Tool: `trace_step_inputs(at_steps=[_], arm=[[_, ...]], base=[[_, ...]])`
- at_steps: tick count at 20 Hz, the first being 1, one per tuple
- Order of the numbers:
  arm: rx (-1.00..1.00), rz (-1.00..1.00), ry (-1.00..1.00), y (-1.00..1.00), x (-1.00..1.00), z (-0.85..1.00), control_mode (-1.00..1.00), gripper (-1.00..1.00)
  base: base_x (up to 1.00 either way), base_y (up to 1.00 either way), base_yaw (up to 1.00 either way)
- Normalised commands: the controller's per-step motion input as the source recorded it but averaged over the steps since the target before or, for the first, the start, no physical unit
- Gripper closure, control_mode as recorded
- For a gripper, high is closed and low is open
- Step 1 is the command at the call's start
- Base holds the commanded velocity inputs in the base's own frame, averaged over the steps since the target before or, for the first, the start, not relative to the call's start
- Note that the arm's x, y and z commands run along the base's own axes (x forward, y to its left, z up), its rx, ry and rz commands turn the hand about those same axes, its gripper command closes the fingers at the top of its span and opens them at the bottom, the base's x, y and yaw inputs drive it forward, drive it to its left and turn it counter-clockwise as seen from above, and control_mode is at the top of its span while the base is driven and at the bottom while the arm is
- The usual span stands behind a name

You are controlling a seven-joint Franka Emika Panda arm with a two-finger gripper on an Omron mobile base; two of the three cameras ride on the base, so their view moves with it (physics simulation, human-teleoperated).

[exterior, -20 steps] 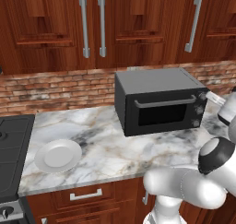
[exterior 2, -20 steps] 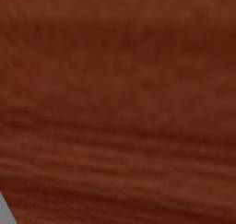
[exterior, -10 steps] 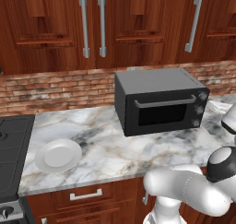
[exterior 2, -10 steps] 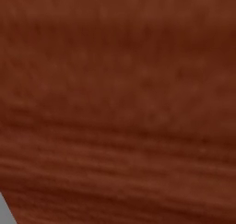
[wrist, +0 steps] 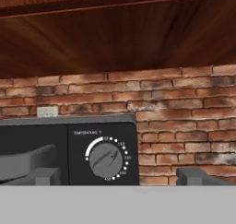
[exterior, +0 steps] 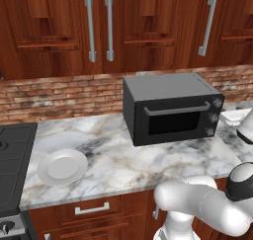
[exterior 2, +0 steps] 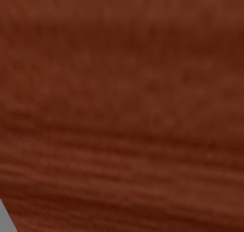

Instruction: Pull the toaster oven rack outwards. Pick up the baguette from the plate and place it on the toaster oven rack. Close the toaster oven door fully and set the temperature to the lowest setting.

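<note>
A round white plate [exterior: 62, 167] sits bare on the marble counter [exterior: 128, 157]. To its right stands the dark grey box toaster oven [exterior: 170, 108], its glass door [exterior: 174, 121] shut. The claw's [wrist: 120, 178] fingers are spread wide, holding nothing, near the grey temperature knob [wrist: 106, 159].

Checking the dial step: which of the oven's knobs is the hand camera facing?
The top knob, the temperature dial, highest in the column on the toaster oven; the others sit below it.

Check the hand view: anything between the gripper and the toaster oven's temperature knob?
Nothing visible. The temperature knob faces the camera unobstructed on the toaster oven, one fingertip low to its right. The toaster oven door is shut; the plate lies empty.
</note>
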Motion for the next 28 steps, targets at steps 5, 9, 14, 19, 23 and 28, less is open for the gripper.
trace_step_inputs(at_steps=[5, 9, 14, 19, 23, 28], arm=[[0.0, 0.0, 0.0, 0.08, 0.12, 0.0, -1.0, -1.0], [0.0, 0.0, 0.02, 0.12, 0.32, 0.0, -1.0, -1.0], [0.07, 0.0, 0.0, 0.14, 0.33, 0.0, -1.0, -1.0], [0.22, 0.0, 0.0, -0.01, 0.02, 0.0, -1.0, -1.0], [0.27, 0.0, 0.01, -0.01, 0.0, 0.0, -1.0, -1.0], [0.26, -0.02, 0.02, -0.13, 0.0, 0.0, -1.0, -1.0]], base=[[0.0, 0.0, 0.0], [0.0, 0.0, 0.0], [0.0, 0.0, 0.0], [0.0, 0.0, 0.0], [0.0, 0.0, 0.0], [0.0, 0.0, 0.0]])
